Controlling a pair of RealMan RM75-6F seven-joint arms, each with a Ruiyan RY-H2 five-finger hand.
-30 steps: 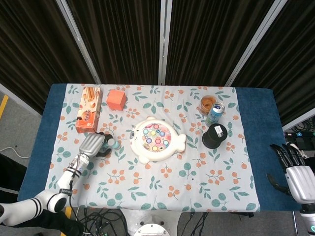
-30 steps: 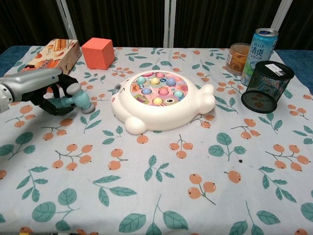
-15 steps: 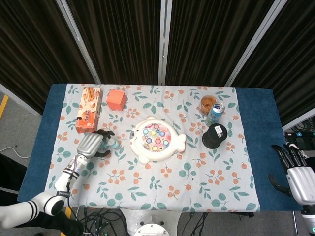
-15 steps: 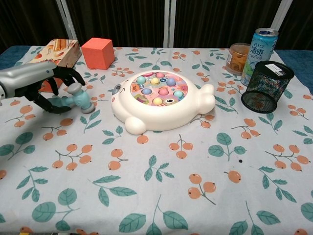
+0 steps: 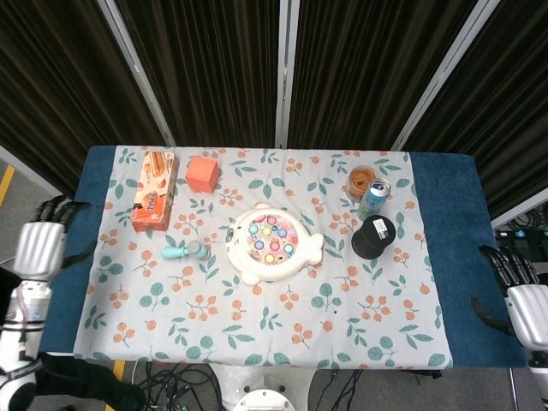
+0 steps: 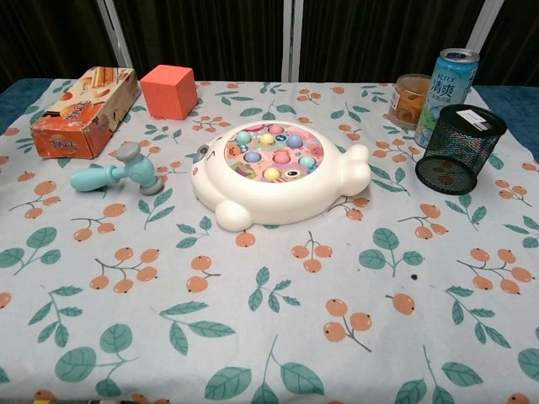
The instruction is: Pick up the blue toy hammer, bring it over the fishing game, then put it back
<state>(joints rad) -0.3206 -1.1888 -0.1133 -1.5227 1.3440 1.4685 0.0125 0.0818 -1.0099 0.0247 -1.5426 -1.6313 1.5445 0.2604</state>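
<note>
**Blue toy hammer lies free on the tablecloth**

The blue toy hammer (image 5: 186,251) rests flat just left of the fishing game (image 5: 272,242). The left hand (image 5: 40,244) and right hand (image 5: 524,301) hover off the table's ends, fingers spread, holding nothing.

Left hand (image 5: 41,242) at about 9 o'clock in the head view, off the table edge, fingers spread and pointing up toward 12, holding nothing. Right hand (image 5: 521,295) at about 4 o'clock, also off the table, fingers apart, empty. Neither one visible in the chest view.
</note>
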